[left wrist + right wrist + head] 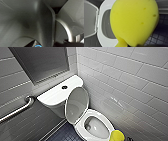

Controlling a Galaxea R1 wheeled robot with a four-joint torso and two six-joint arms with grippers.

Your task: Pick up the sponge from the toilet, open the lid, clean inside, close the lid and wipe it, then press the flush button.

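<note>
- right gripper closed on the sponge; sponge creased at the grip
- sponge hangs by the front rim of the toilet
- lid raised, against the tank; flush button exposed
- left gripper: state cannot be told

Yellow sponge, white toilet, dark grid-tiled floor, white brick-laid wall.

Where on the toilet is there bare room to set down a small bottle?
The tank cover is bare on both sides of the flush button, widest toward the grab bar. The dark floor between the bowl and that wall also looks free. It is crowded at the bowl's front, where the sponge hangs, and behind the raised lid.
</note>
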